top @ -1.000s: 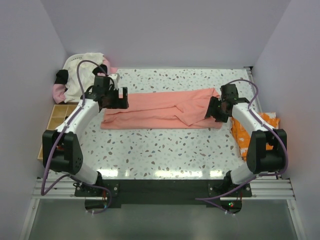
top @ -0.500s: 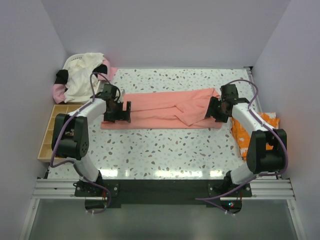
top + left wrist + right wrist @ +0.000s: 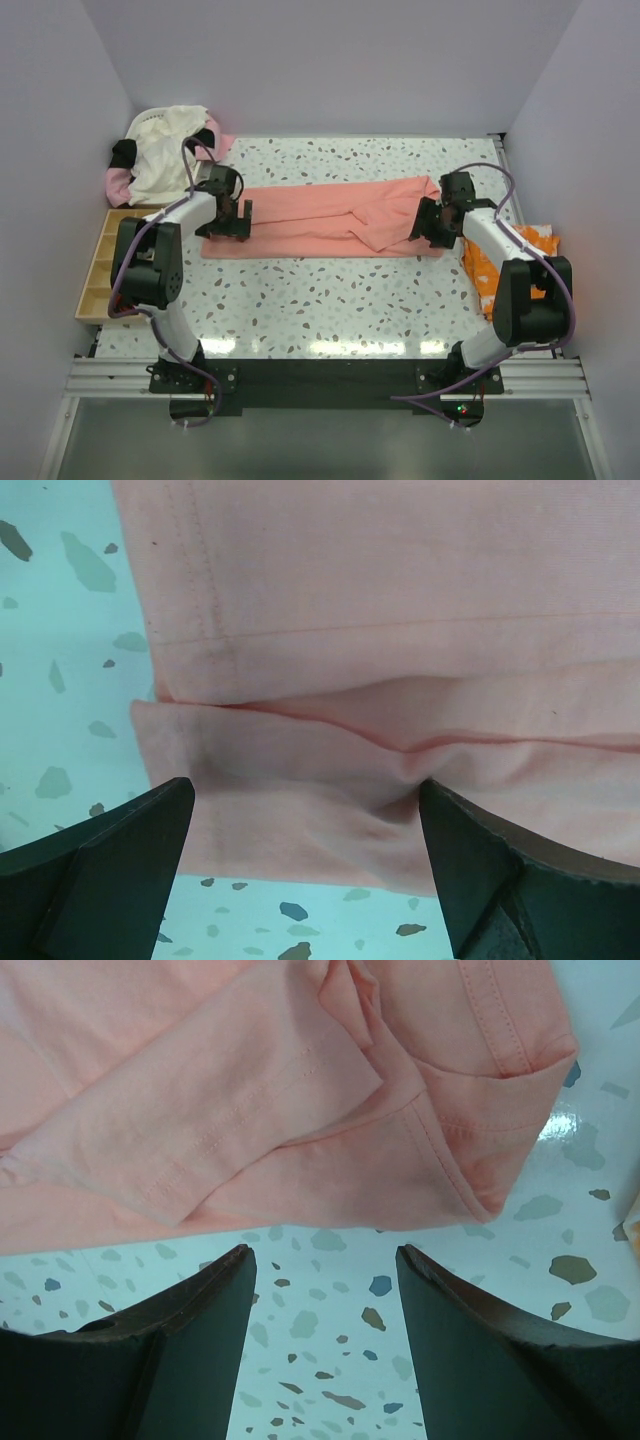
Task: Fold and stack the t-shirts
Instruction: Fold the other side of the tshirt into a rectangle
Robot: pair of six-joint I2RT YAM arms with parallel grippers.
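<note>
Pale lilac walls point(image 3: 330, 70) enclose a white speckled table point(image 3: 330, 300), a wooden tray point(image 3: 96, 268) beside its left edge.

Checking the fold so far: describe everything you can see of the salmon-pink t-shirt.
The salmon-pink t-shirt is soft cloth with stitched hems, folded lengthwise into a long band lying flat on the speckled table. A sleeve lies folded over near its right end. The open left claw straddles its left hem; the open right claw hovers by its front edge. Neither grips it.
</note>
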